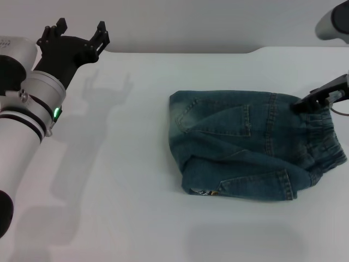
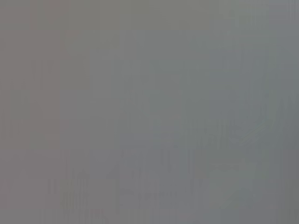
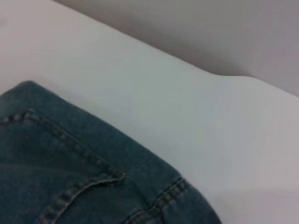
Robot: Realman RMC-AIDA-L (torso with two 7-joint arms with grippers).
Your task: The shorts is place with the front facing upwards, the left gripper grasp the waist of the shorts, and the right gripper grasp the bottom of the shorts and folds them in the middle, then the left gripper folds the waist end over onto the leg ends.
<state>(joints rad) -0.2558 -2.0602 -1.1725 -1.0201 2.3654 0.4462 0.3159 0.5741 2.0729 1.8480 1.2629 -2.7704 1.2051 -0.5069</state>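
The blue denim shorts lie on the white table, folded lengthwise, with a stitched pocket facing up. The ruffled waist is at the right. The leg ends point left, and the cartoon print peeks out at the near hem. My right gripper reaches in from the right edge and sits at the far corner of the waist. The left gripper hangs open and empty at the far left, well away from the shorts. The right wrist view shows denim seams; the left wrist view is plain grey.
The table's far edge runs along the back, with a step near the right. Bare white tabletop lies between the left arm and the shorts, and in front of them.
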